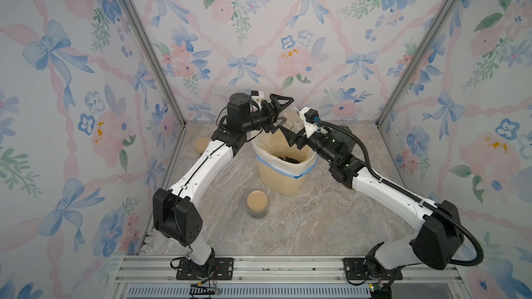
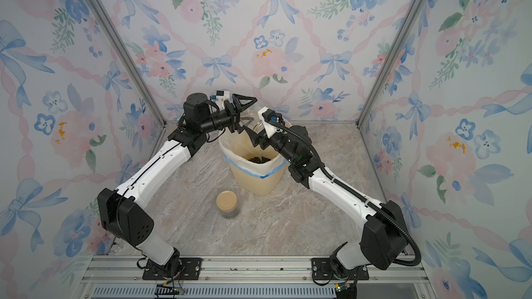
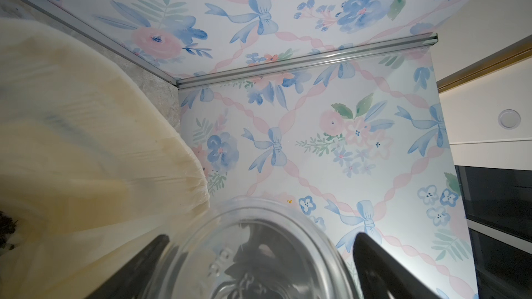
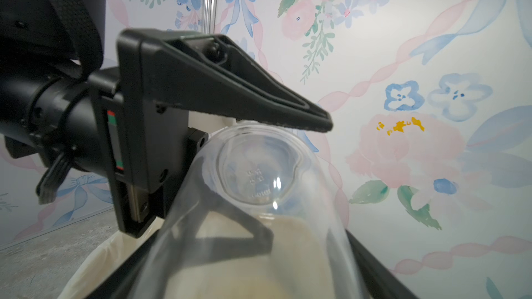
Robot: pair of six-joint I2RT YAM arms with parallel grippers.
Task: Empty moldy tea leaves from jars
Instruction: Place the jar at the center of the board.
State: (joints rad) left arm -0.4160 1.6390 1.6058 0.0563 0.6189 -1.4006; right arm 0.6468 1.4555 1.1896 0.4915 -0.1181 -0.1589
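no legible txt, embossed marks on base of jar (image 4: 259, 179), too blurry

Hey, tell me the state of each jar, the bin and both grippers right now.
held jar: lidless, looks empty, tilted in midair.
front jar: upright, lid on.
rear jar: lid on, partly hidden.
bin: lined, tea leaves inside.
left gripper: open around held jar.
right gripper: shut on held jar.
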